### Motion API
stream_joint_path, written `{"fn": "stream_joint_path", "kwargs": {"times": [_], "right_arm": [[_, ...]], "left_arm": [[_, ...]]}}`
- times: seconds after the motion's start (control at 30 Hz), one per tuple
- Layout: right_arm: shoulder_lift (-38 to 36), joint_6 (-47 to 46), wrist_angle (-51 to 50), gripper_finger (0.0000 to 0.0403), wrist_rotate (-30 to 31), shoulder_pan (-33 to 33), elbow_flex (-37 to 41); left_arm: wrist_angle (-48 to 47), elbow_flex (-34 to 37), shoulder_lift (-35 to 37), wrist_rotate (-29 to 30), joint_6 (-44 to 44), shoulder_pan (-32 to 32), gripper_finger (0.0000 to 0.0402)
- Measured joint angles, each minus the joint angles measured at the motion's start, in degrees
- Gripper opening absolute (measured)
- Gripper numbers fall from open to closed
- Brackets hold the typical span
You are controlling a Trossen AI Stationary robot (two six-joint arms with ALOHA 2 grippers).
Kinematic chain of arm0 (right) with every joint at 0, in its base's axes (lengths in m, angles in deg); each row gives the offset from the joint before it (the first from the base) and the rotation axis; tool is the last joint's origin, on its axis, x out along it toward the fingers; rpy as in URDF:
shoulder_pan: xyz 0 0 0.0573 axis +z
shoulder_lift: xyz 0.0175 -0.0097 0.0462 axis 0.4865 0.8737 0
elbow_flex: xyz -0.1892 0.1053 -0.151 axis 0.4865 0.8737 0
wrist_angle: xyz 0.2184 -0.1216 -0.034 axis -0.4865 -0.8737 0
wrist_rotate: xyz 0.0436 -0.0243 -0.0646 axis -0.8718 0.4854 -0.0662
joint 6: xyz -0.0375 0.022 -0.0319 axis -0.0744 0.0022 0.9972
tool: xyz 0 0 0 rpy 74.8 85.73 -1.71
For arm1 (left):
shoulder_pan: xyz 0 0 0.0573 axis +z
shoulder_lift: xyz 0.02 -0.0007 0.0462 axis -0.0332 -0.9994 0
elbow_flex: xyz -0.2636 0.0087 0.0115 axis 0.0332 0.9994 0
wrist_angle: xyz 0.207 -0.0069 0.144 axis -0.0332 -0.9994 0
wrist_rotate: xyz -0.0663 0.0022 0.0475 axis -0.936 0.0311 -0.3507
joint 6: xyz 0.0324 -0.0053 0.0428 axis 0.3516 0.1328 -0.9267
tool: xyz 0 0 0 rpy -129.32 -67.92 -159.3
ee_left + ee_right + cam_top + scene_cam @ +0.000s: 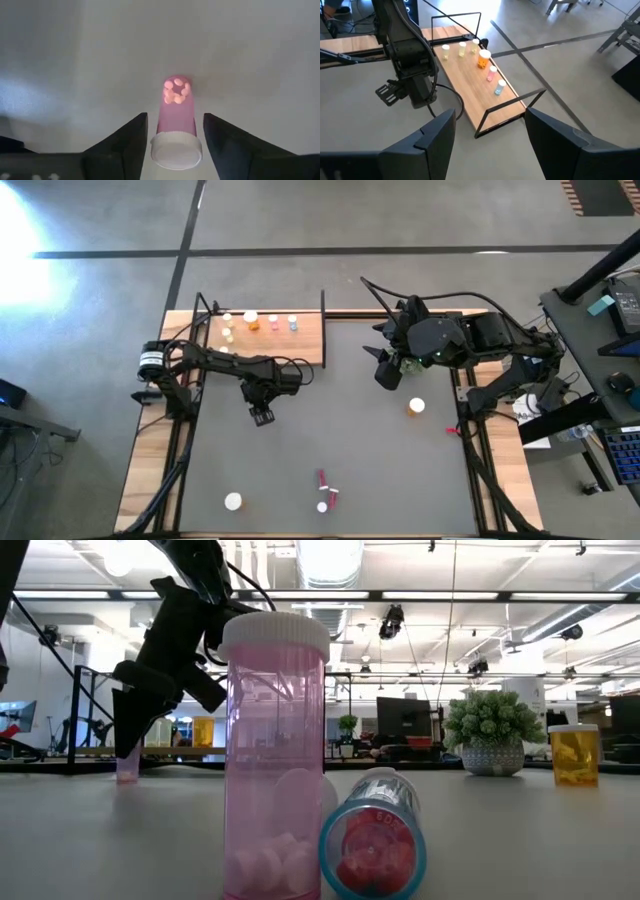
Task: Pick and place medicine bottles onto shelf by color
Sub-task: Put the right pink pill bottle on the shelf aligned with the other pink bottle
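The left gripper (175,132) stood spread around a pink bottle (176,112) on the grey mat (330,430), near the shelf (270,338); the right gripper (385,370) hung spread, empty.

Mat centre (330,420) open btwn arms; bottles (326,492) near front.

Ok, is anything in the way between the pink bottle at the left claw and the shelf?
Nothing visible. The pink bottle stands between the fingers of the left claw, and the grey mat from there to the shelf is bare.
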Motion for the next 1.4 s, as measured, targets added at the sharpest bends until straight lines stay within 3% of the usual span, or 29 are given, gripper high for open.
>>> {"fn": "stream_joint_path", "kwargs": {"times": [0.3,0.8,1.4], "right_arm": [[0.00,-0.89,0.02,0.0228,0.00,0.02,0.00],[0.00,-1.62,0.09,0.0228,0.00,0.02,0.00],[0.00,-1.42,0.07,0.0228,0.00,0.02,0.00]], "left_arm": [[-0.06,-0.22,0.70,-0.02,-0.20,0.03,0.0183],[-1.78,-0.20,8.33,-0.04,2.04,0.01,0.0183],[-1.03,2.10,7.74,-0.39,3.06,-0.03,0.0182]]}}
